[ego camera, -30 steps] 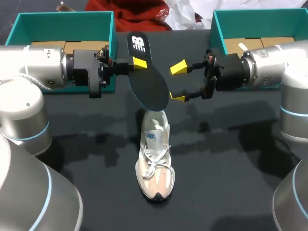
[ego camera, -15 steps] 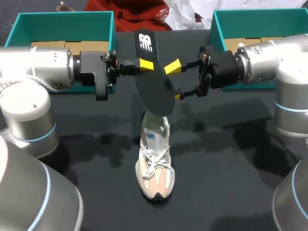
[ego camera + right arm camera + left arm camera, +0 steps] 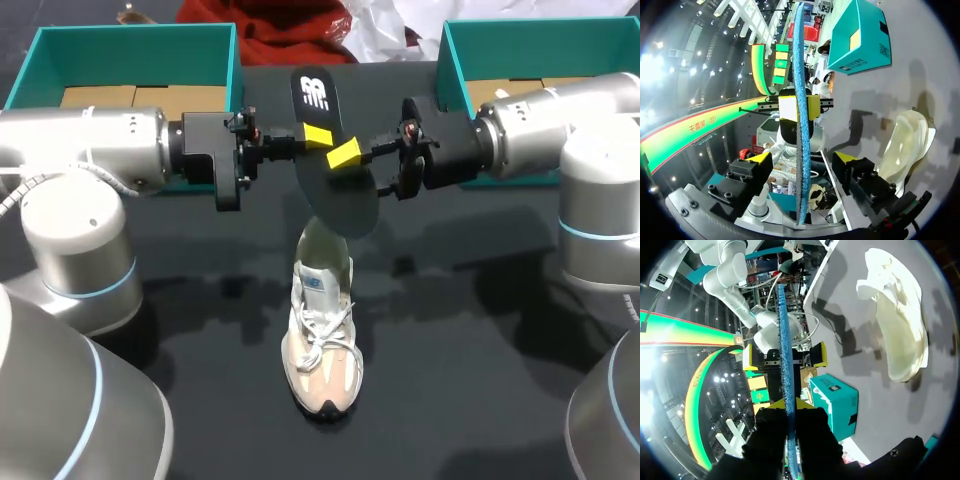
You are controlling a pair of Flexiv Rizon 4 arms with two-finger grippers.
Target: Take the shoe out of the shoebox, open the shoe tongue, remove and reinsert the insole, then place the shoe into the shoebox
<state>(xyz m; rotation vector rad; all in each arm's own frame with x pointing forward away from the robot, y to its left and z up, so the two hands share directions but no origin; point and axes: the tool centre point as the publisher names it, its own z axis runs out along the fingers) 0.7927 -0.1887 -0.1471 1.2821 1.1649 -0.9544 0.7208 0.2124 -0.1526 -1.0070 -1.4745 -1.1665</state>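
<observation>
My left gripper [image 3: 318,135] is shut on the black insole [image 3: 338,185] and holds it flat above the table, over the shoe's heel. In the left wrist view the insole [image 3: 786,340] runs blue and edge-on out from my left gripper [image 3: 788,405]. My right gripper [image 3: 362,172] is open and straddles the insole from the other side. In the right wrist view my right gripper [image 3: 802,159] has one yellow tip on each side of the insole [image 3: 800,125], with a gap to both. The beige and white shoe [image 3: 322,340] lies on the black table, toe towards the front edge.
Two teal shoeboxes stand at the back: one at the left [image 3: 130,40] behind my left arm, one at the right [image 3: 530,35] behind my right arm. Red cloth and white paper lie between them at the far edge.
My left arm carried the insole to the right. My right gripper moved left until its fingers straddled the insole, and they have narrowed.
</observation>
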